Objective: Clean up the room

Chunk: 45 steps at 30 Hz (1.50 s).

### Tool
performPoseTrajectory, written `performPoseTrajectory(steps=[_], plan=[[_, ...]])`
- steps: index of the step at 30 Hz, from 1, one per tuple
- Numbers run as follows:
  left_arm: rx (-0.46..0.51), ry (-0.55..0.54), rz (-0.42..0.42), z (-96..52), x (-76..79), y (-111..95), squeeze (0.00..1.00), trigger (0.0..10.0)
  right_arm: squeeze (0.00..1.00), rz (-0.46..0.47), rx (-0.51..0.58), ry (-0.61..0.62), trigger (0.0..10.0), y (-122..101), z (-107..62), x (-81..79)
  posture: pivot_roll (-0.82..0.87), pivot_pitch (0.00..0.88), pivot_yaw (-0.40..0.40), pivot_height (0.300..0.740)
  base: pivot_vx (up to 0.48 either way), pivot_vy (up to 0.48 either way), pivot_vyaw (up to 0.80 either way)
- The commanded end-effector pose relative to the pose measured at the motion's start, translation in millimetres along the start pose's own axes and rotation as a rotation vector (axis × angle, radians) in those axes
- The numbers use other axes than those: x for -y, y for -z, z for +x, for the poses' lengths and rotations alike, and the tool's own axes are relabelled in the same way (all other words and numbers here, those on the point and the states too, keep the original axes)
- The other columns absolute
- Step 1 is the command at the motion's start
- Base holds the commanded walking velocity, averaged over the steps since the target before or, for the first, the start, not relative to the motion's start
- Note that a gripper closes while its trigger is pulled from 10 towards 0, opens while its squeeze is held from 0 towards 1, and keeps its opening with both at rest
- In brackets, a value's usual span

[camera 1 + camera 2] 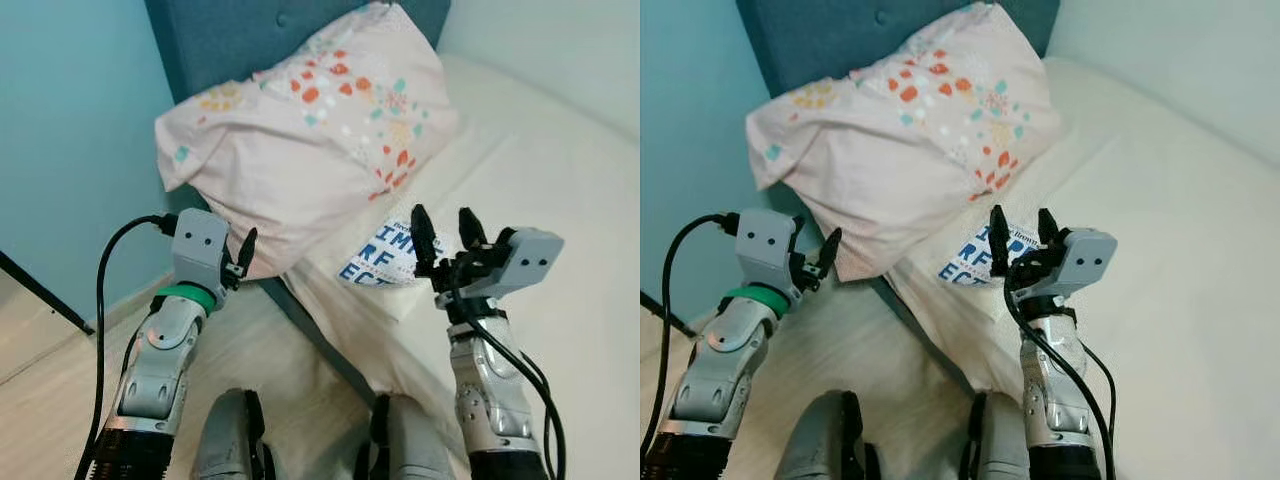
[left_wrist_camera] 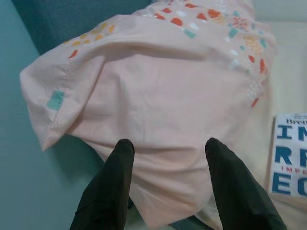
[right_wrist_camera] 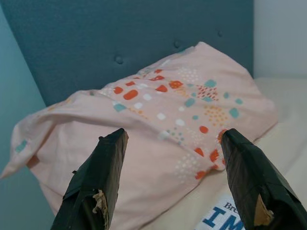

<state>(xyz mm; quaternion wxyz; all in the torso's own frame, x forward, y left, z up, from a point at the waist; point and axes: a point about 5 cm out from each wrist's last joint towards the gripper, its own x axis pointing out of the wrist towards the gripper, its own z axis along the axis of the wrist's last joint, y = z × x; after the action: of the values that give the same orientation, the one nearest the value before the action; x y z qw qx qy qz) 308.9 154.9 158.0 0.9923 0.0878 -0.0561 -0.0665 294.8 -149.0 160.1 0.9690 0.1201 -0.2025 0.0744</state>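
Observation:
A pale pink pillow with orange and teal spots leans on the blue headboard, hanging over the bed's left edge. A white book with blue letters lies flat on the cream sheet, just to the right of the pillow's lower corner. My left gripper stands open just below the pillow's overhanging edge, its fingers empty and pointed at the pillow. On the book's right side my right gripper is open and empty above the sheet; between its fingers the pillow shows.
A teal wall runs close along the bed's left side, with a strip of light wooden floor below it. A dark bed rail runs along the mattress edge. The bed stretches away to the right.

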Motion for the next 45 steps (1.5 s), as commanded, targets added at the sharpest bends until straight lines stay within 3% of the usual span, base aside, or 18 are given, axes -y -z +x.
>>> performPoseTrajectory(steps=[1, 17, 45], plan=[[-0.033, -0.01, -0.019, -0.4, 0.7, 7.9, 0.0, 10.0, 0.0, -0.001, -0.05, 0.018, 10.0, 8.6, -5.8, 2.4, 0.07, 0.071, 0.011, 0.664, 0.0, 0.0, 0.0], [-0.06, -0.001, -0.045, 3.6, 7.9, 17.1, 0.0, 10.0, 0.0, -0.012, -0.089, 0.035, 10.0, 15.4, -7.7, 4.6, 0.06, 0.058, 0.019, 0.733, 0.0, 0.0, 0.0], [-0.062, 0.004, -0.034, 3.1, 9.4, 20.6, 0.0, 10.0, 0.0, 0.013, -0.124, 0.06, 10.0, 26.7, -9.4, 5.9, 0.06, 0.058, 0.026, 0.733, 0.0, 0.0, 0.0]])
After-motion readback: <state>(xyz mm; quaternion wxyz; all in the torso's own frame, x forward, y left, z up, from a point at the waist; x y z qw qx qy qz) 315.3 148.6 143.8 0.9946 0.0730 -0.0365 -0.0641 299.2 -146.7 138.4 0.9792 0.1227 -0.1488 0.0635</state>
